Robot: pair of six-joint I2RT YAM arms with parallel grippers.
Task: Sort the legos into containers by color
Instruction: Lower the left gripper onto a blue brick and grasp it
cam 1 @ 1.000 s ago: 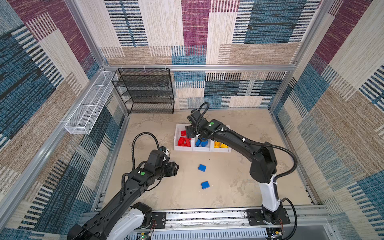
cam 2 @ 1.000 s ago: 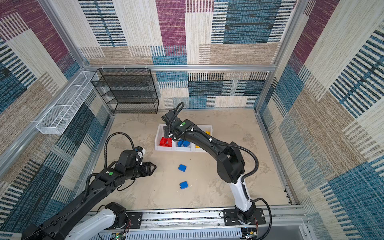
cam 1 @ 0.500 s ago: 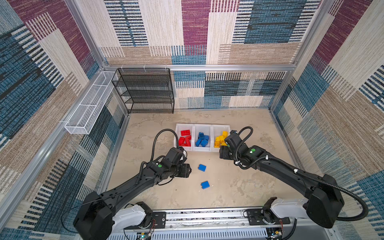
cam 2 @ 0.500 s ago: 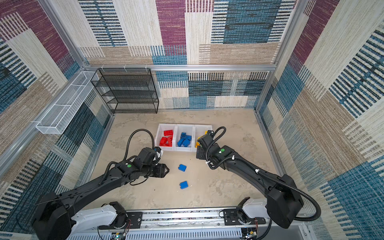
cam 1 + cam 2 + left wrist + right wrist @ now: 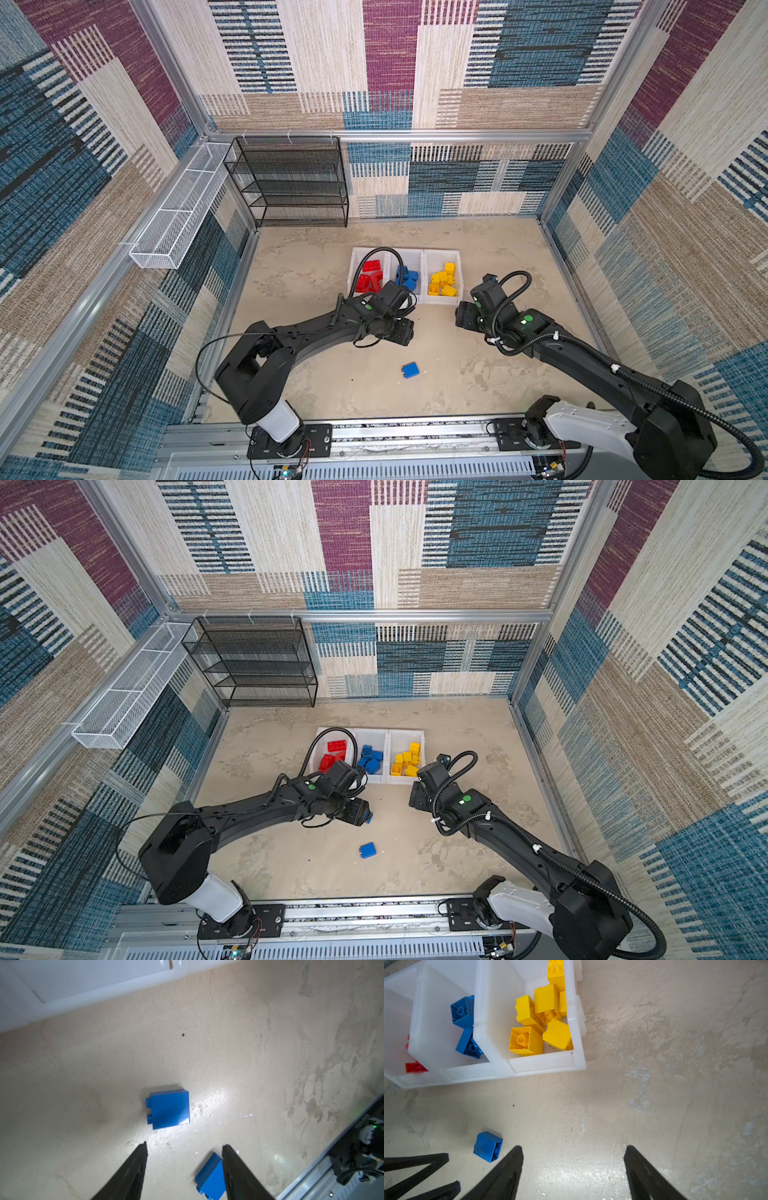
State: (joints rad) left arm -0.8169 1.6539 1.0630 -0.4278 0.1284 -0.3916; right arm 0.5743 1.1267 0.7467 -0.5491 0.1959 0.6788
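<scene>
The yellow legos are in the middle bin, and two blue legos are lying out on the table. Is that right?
Not quite. The yellow legos are in the end bin, rightmost in both top views; the middle bin holds blue ones. The two blue legos do lie out on the table, as the left wrist view shows.

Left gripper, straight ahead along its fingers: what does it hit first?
Probably the blue brick lying on the table just ahead of the left gripper, roughly in line with its open jaws. A second blue brick sits off to one side. Height is unclear.
</scene>
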